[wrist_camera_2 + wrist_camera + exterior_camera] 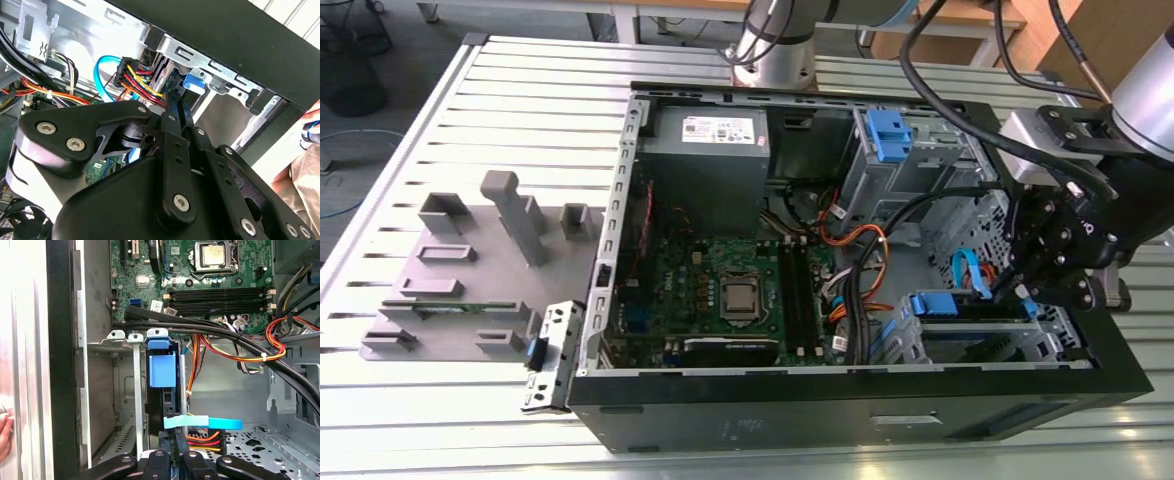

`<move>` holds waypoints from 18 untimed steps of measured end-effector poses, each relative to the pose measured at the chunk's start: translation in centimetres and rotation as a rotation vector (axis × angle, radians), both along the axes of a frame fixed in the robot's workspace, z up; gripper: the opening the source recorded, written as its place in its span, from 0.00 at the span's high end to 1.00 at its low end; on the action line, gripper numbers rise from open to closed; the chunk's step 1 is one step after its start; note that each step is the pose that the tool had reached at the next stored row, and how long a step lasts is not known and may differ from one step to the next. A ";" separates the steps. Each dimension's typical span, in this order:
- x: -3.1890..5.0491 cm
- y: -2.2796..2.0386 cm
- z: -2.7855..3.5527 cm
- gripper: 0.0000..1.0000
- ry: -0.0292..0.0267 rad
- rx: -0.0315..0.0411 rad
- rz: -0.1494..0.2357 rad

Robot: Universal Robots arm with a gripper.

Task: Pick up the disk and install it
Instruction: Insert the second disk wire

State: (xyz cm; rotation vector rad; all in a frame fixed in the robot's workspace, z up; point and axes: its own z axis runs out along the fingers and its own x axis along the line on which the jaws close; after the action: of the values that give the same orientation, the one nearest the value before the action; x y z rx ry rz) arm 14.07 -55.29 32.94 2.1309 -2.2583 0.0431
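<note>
One black gripper [1041,290], grip state indeterminable, at one blue-railed silver disk [162,371] seated in one open black computer case [854,400] on a slatted metal table [454,420].

I found the gripper [1041,290] working in a tight pocket at the drive cage [117,340], inside the open computer case [854,385]. The disk [162,371] sat upright in the cage slot, its metal walls close on both sides. A bundle of black cables [220,335] and coloured power wires [272,347] crossed just beside it. The motherboard [734,290] area lay more open. A fixture [454,270] occupied the counter [400,420] beside the case.
</note>
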 end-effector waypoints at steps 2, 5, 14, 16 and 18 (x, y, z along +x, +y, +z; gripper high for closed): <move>0.00 0.00 -0.02 0.84 0.0000 -0.0002 0.000; 0.00 0.00 -0.05 0.84 0.0000 0.0003 0.000; -0.01 0.00 -0.07 0.76 0.0000 0.0005 0.000; -0.01 0.00 0.02 0.76 0.0000 0.0000 0.000; 0.00 0.00 0.26 0.76 0.0000 0.0004 0.000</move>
State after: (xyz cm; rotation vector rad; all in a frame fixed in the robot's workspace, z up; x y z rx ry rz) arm 14.07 -55.29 33.20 2.1310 -2.2585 0.0427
